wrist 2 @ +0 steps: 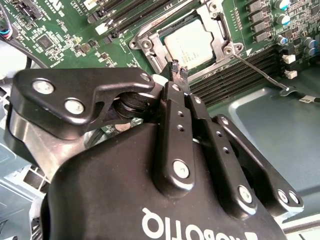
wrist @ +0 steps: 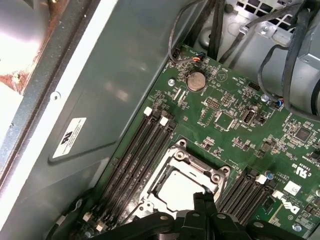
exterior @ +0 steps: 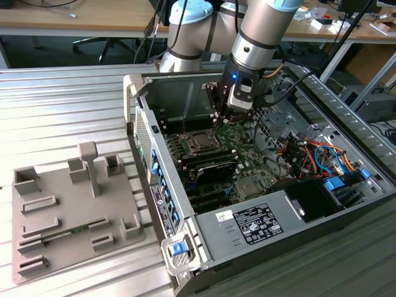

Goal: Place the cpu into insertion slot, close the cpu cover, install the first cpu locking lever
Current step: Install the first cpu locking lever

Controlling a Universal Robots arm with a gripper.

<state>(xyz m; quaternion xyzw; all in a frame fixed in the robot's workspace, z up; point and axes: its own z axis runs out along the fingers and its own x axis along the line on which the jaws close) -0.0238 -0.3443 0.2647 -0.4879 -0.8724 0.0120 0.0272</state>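
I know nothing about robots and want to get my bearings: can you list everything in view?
table: one, ribbed silver metal, under everything.
computer case: one, dark grey, lying open on the table.
fixture tray: one, grey, on the table at the exterior view's left of the computer case.
motherboard: one, green, inside the case.
cpu cover: one, silvery frame, flat on the motherboard.
cpu: one, silvery, showing through the cover's cut-out.
coin battery: one, silvery, on the motherboard.
cables: a bundle, orange, blue and black, inside the case.
robot arm: one, grey with blue caps, reaching into the case.
end effector: one, black, shut, by the cpu cover's edge.
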